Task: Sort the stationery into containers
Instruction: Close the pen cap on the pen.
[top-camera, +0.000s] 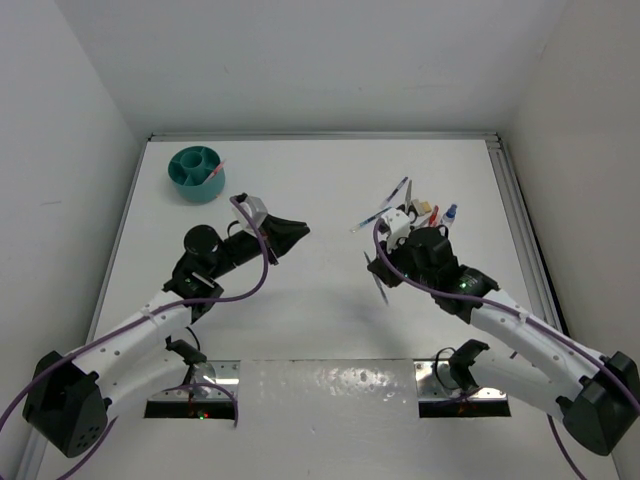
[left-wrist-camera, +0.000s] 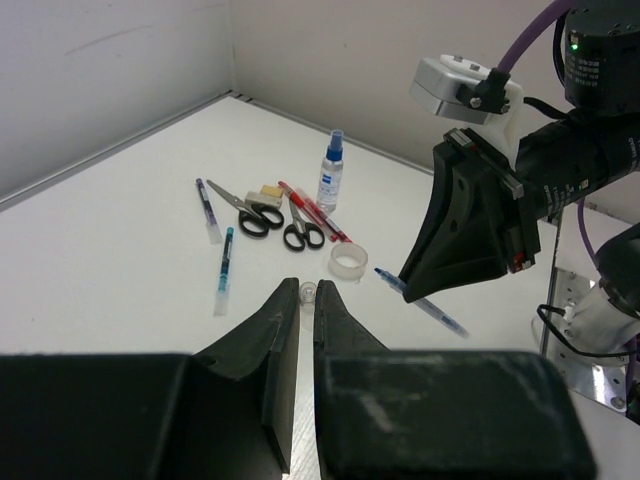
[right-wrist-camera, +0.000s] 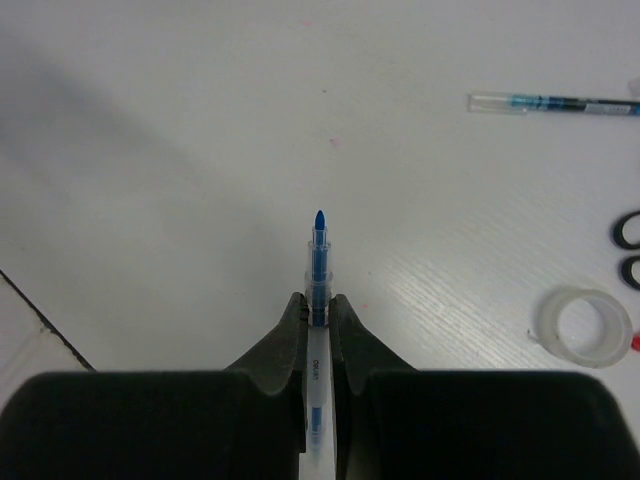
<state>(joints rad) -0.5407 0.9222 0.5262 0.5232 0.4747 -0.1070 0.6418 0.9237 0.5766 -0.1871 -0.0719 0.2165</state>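
My right gripper (right-wrist-camera: 318, 305) is shut on a clear blue pen (right-wrist-camera: 318, 258) whose tip sticks out past the fingers, held above the white table. The left wrist view shows that pen (left-wrist-camera: 432, 308) slanting under the right gripper (left-wrist-camera: 412, 284). My left gripper (left-wrist-camera: 307, 292) is shut, with a small clear cap (left-wrist-camera: 308, 291) right at its tips; whether it is pinched I cannot tell. Beyond lie a tape ring (left-wrist-camera: 349, 262), two black-handled scissors (left-wrist-camera: 300, 230), a red pen (left-wrist-camera: 318, 214), a beige block (left-wrist-camera: 268, 191), a blue-capped bottle (left-wrist-camera: 330, 172) and two more pens (left-wrist-camera: 221, 272). The teal organiser (top-camera: 197, 172) stands far left with a pen in it.
White walls close in the table on three sides, and a metal rail (top-camera: 520, 215) runs along the right edge. The two arms face each other mid-table: the left gripper (top-camera: 292, 232) and the right gripper (top-camera: 382, 276) are about a hand's width apart.
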